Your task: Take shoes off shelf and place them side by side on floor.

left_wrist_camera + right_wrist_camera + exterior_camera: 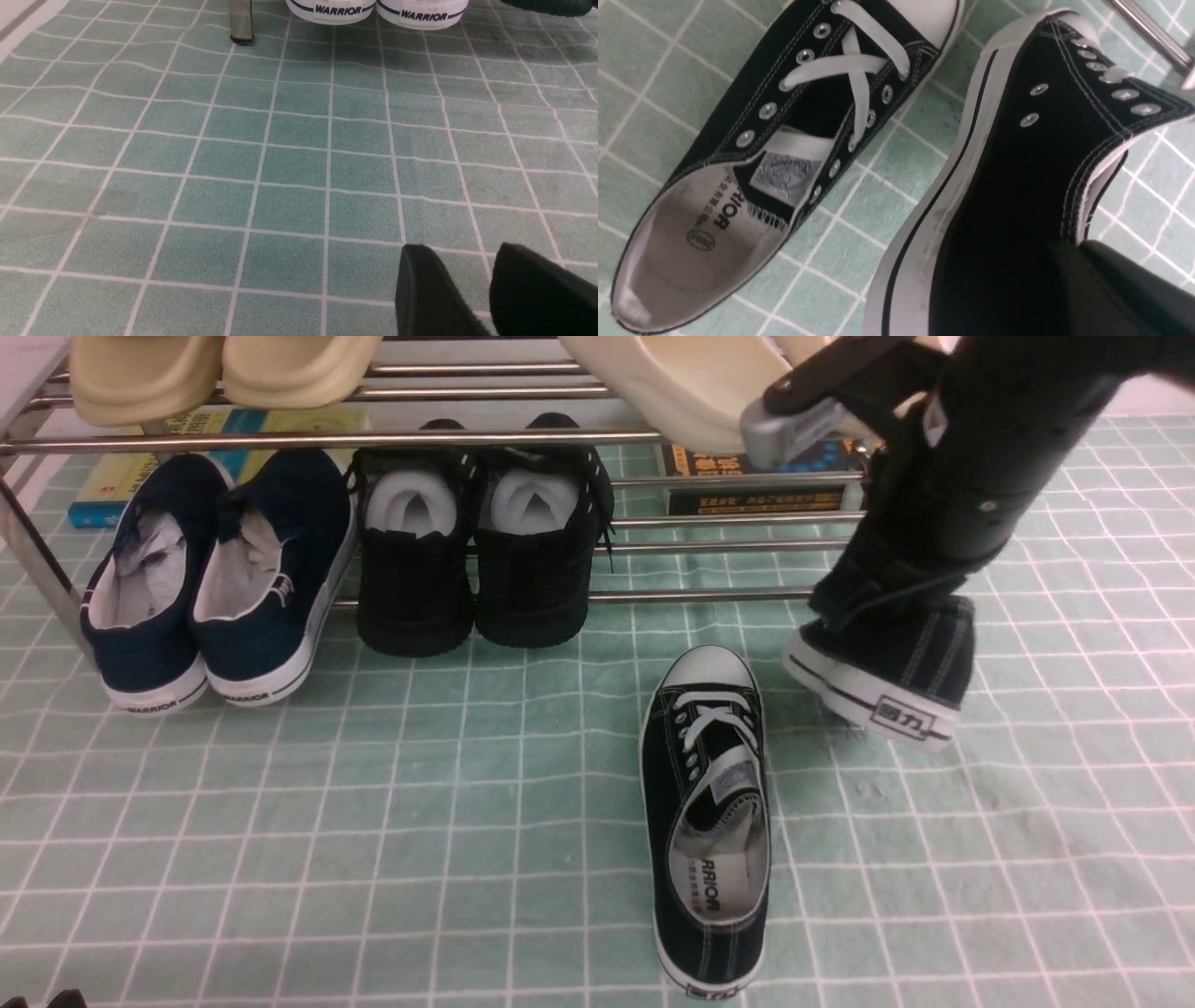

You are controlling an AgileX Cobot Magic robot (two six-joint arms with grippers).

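Black canvas with white stitching: one sneaker (707, 821) lies flat on its sole on the pale green floor (373, 821). Its white toe cap points at the shelf (373, 437) and its heel at the robot, with the laces crossed over the tongue. The second sneaker (896, 663) is just beside that toe cap, on the right, off the shelf and in front of its right end. It is tipped over, the white sole turned toward its mate and the heel logo facing the robot. I cannot tell from here whether its lower edge touches the floor. The right gripper (873, 611) is clamped on the collar of this shoe, one finger (1111, 289) pressed against the canvas wall, and the black arm comes down to it from the upper right.

On the shelf's lower tier stand the all-black shoes (481, 551), stuffed with white paper. To their left are the navy slip-ons (201, 588), heels out. Cream slippers (224, 369) sit on the top bars, and books (756, 495) lie behind the rack.

Well to the left, the left gripper (460, 249) hangs low over bare floor, its fingers (430, 289) a little apart with nothing between them.
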